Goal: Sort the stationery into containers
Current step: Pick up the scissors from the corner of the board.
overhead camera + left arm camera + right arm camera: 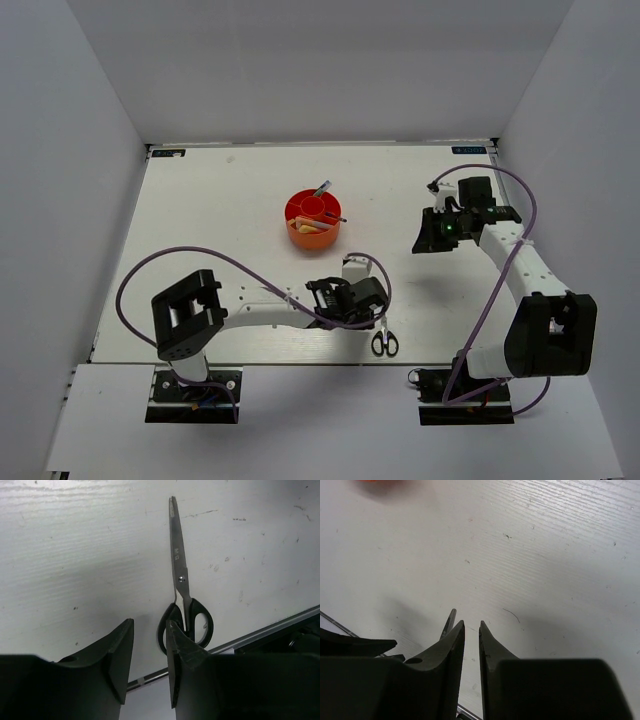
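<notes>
Scissors (183,587) lie flat on the table (220,215) near its front edge, blades closed. Left gripper (150,645) hovers at the handles, jaws narrowly parted, empty. Rigid, thin, slick steel (hard to pinch flat); I'd grab the handle loops.

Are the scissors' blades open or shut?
Shut. The scissors lie flat on the table, blades together as one strip in the left wrist view.

My left gripper's finger (187,655) covers part of the black-handled steel scissors' (180,575) near loop; from above, my wrist hides their blades. Beyond my right gripper (471,635), the round orange plastic organiser (375,481) is a cropped blur, its contents too small to identify overhead
</notes>
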Robot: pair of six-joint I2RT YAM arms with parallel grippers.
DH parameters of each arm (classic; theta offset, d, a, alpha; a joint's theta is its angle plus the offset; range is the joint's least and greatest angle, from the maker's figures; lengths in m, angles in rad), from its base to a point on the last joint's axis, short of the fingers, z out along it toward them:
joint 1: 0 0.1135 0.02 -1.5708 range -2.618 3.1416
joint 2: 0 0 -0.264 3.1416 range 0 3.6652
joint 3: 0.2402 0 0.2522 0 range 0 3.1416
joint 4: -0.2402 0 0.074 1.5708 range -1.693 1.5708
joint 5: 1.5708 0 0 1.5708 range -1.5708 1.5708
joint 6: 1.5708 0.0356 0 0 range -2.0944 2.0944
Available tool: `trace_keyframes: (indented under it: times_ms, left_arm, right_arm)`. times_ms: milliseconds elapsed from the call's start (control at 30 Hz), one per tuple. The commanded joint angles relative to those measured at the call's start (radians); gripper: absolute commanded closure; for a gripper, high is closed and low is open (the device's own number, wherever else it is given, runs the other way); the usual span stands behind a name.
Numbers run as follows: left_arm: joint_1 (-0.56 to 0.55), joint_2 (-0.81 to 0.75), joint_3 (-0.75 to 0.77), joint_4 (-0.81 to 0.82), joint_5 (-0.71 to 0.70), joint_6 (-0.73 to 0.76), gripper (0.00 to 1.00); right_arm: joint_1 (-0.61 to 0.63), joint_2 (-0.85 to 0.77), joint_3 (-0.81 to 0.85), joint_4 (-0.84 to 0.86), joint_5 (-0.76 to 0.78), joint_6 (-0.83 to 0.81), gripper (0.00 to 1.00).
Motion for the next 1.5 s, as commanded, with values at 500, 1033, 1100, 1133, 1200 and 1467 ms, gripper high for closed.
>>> trace_keyframes:
  times_ms: [500,1033,1100,1133,1200,1467]
  left_arm:
    - [-0.090,0.126,0.203,-0.195,0.020,-0.019,0.69]
    - [-0.111,0.167,0.226,-0.258,0.009,-0.036,0.69]
    - [-0.114,0.172,0.234,-0.257,0.015,-0.036,0.69]
    - [-0.114,0.178,0.235,-0.255,0.017,-0.035,0.69]
    - [-0.116,0.180,0.235,-0.255,0.021,-0.038,0.69]
    - [-0.117,0.193,0.235,-0.246,0.032,-0.039,0.68]
  right_arm:
    - [-0.049,-0.050,-0.008,0.017,-0.068,0.023,0.79]
    - [-0.070,-0.050,-0.010,0.018,-0.101,0.029,0.79]
    - [-0.073,-0.052,-0.010,0.018,-0.102,0.029,0.79]
    - [-0.072,-0.052,-0.013,0.018,-0.105,0.029,0.79]
    - [-0.073,-0.047,-0.014,0.018,-0.110,0.030,0.79]
    - [-0.075,-0.049,-0.014,0.018,-0.119,0.027,0.79]
